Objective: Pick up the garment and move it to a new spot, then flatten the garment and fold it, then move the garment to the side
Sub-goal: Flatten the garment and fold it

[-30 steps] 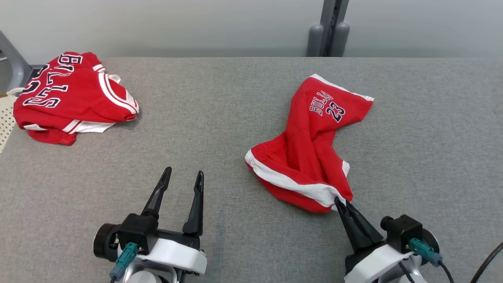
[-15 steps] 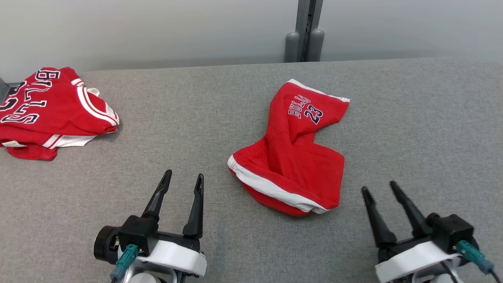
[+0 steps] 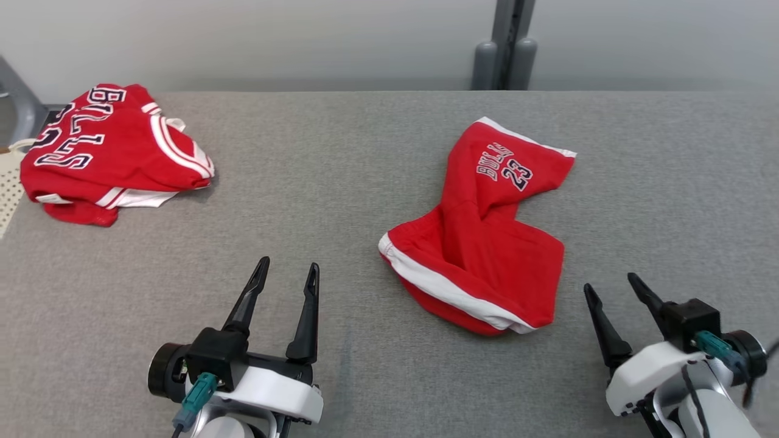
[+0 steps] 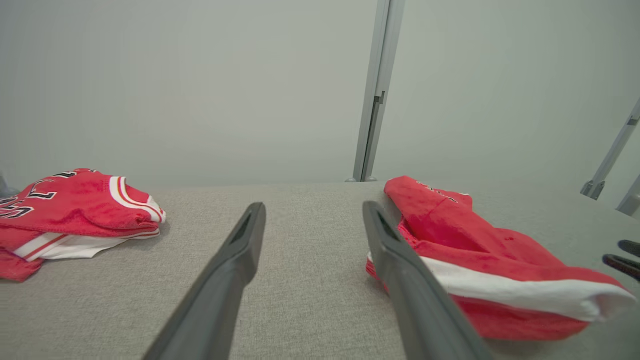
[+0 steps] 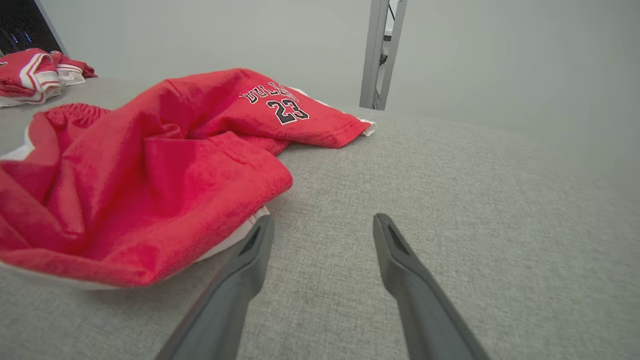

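1. Worktop (image 3: 341,152): grey woven fabric, flat; pale wall (image 3: 243,36) behind w/ grey metal post (image 3: 505,42).
2. Garment (image 3: 481,243): red fleecy shorts, white trim, crumpled, centre-right of worktop.
3. Left hand (image 3: 289,263), right hand (image 3: 610,281): fingers spread wide, both empty.

Grey fabric surface (image 3: 341,182) carries rumpled red shorts (image 3: 481,255) right of centre and a folded red jersey (image 3: 109,152) at its far left corner, well apart.
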`<state>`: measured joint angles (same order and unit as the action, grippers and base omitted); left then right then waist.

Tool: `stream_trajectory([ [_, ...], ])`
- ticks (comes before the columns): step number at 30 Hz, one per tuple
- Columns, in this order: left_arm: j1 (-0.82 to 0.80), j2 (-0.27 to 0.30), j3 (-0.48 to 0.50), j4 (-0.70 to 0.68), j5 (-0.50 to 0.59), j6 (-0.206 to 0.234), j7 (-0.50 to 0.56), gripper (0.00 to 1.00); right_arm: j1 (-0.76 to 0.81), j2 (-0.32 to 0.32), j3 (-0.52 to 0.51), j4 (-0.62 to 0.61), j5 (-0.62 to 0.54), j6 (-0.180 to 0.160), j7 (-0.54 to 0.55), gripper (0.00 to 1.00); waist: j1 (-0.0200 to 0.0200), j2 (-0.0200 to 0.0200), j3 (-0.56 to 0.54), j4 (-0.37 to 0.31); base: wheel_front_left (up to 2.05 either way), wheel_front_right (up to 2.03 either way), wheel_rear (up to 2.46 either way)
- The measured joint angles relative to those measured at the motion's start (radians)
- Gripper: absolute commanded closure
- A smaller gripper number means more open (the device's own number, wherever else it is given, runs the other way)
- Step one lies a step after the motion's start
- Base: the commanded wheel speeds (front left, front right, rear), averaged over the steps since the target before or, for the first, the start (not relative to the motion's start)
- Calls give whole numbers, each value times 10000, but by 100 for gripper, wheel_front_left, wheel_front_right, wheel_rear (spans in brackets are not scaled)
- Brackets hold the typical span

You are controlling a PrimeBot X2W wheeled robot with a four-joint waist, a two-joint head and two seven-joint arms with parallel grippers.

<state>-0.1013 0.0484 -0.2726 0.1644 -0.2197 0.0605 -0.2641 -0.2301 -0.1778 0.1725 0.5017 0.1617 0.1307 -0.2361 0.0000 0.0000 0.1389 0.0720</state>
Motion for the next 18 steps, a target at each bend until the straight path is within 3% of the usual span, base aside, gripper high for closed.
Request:
stream_trajectory([
  [7, -55, -2, -12, -35, -23, 23, 0, 0, -1092, -245, 905, 1628, 510, 0, 314, 0, 0, 0, 160, 602, 0, 0, 0],
  [16, -62, 4, -117, -35, -98, 35, 0, 0, -2057, -347, 2249, 2658, 1519, 0, 522, 0, 0, 0, 236, 1138, 0, 0, 0],
  [17, -62, 2, -125, -33, -100, 40, 0, 0, -2118, -370, 2378, 2732, 1634, 0, 541, 2, 0, 0, 222, 1164, 0, 0, 0],
  [18, -62, 0, -136, -33, -100, 54, 0, 0, -2171, -387, 2514, 2817, 1799, 0, 617, 16, 0, 0, 209, 1187, 0, 0, 0],
])
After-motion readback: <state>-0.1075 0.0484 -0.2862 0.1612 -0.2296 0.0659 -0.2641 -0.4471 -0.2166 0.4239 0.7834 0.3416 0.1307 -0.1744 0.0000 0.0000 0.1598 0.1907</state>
